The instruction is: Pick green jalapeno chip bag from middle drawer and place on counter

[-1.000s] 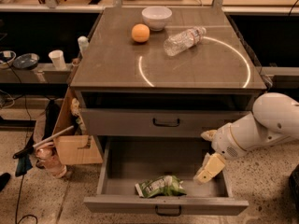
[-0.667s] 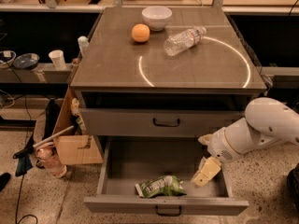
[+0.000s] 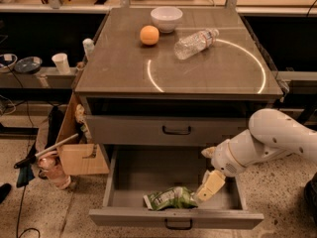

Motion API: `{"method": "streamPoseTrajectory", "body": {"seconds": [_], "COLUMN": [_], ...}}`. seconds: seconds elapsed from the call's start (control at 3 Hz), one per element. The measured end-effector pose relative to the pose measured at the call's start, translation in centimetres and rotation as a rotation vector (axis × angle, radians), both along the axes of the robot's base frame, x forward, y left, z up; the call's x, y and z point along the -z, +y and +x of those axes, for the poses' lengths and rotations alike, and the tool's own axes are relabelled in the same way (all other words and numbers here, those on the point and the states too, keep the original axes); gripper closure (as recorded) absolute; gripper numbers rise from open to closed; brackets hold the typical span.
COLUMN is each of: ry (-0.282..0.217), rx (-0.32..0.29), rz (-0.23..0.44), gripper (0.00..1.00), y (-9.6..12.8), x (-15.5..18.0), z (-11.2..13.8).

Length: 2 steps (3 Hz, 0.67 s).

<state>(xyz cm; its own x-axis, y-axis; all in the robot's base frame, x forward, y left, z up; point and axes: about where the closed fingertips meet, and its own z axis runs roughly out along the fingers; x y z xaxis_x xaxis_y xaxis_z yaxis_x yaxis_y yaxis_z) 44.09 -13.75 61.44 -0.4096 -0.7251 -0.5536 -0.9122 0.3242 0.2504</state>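
Observation:
The green jalapeno chip bag (image 3: 171, 198) lies crumpled on the floor of the open middle drawer (image 3: 124, 180), close to its low front panel. My gripper (image 3: 209, 187) is inside the drawer, just right of the bag and reaching its right end; I cannot tell whether they touch. The white arm (image 3: 270, 140) comes in from the right above the drawer. The counter (image 3: 208, 76), with its bright ring line, tops the cabinet above.
On the counter are an orange (image 3: 149, 34), a white bowl (image 3: 166, 18) and a clear water bottle (image 3: 194, 42) lying on its side. The drawer above (image 3: 177, 131) is shut. A cardboard box (image 3: 79, 155) stands left of the cabinet.
My gripper has moved left and slightly down inside the drawer, closing in on the right end of the chip bag. The bag has not moved.

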Motion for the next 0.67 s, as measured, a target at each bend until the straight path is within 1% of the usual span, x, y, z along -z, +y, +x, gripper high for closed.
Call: {"method": "streamPoseTrajectory", "body": {"seconds": [0.33,0.67], "ry": [0.002,-0.009], "rx": [-0.033,-0.060], "rz": [0.023,0.044], "gripper": [0.00,0.00], "y": [1.9,3.8], "x": [1.0,1.6], "z": [0.0,0.4]}}
